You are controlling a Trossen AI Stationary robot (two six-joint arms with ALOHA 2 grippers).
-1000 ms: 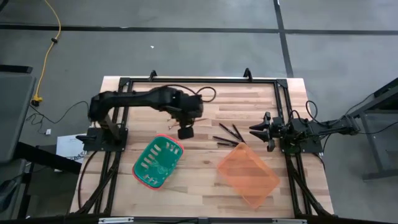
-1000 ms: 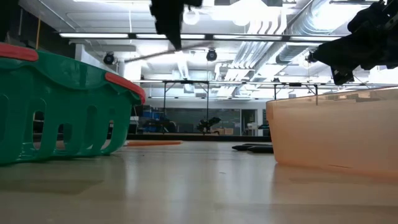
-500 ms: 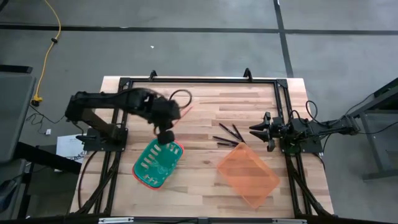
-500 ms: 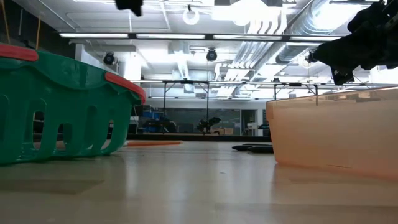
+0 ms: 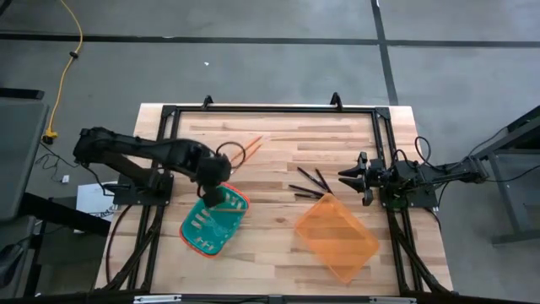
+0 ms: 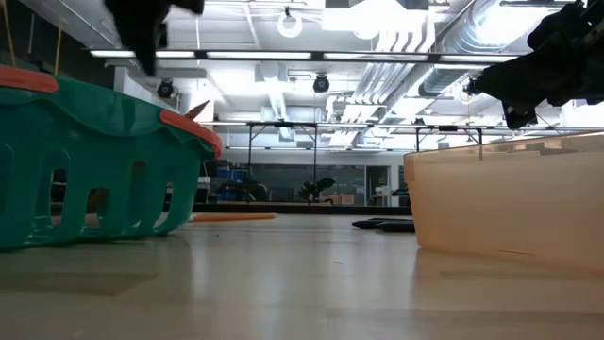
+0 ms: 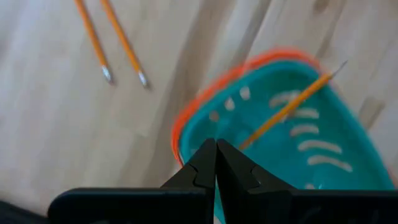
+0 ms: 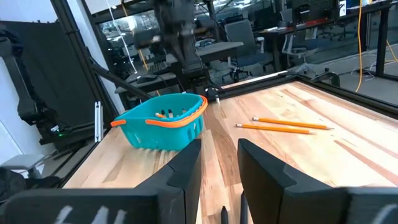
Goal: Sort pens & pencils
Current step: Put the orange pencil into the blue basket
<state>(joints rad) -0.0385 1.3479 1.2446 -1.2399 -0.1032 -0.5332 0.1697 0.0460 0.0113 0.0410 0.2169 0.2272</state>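
My left gripper [image 5: 215,197] hangs over the far rim of the green basket [image 5: 196,230], shut on an orange pencil [image 7: 289,106]. The pencil sticks out over the basket's inside, and its tip [image 6: 198,109] shows just above the basket rim [image 6: 189,127]. Two more pencils [image 5: 251,145] lie flat on the wood near the far edge. Several dark pens [image 5: 308,184] lie loosely together mid-table. My right gripper [image 5: 344,176] waits, open, right of the pens, held above the table. My left gripper pinches the pencil between its two shut fingers, near one end [image 7: 244,143]. The fingers come from above, pointing down. The pencil is lifted clear and juts out sideways from the fingertips [image 7: 205,155] over the basket's inside.
An orange translucent bin [image 5: 336,238] sits on the near right, just near of the pens. The basket's orange-rimmed far edge [image 7: 186,124] is right under my left gripper. Bare wood lies between basket and bin. A black frame [image 5: 270,108] runs around the table.
My left gripper has carried the pencil from mid-table toward the left and near edges, ending above the basket's far rim. In the low view it first rose, then came lower. It has stayed shut. My right arm has kept still.
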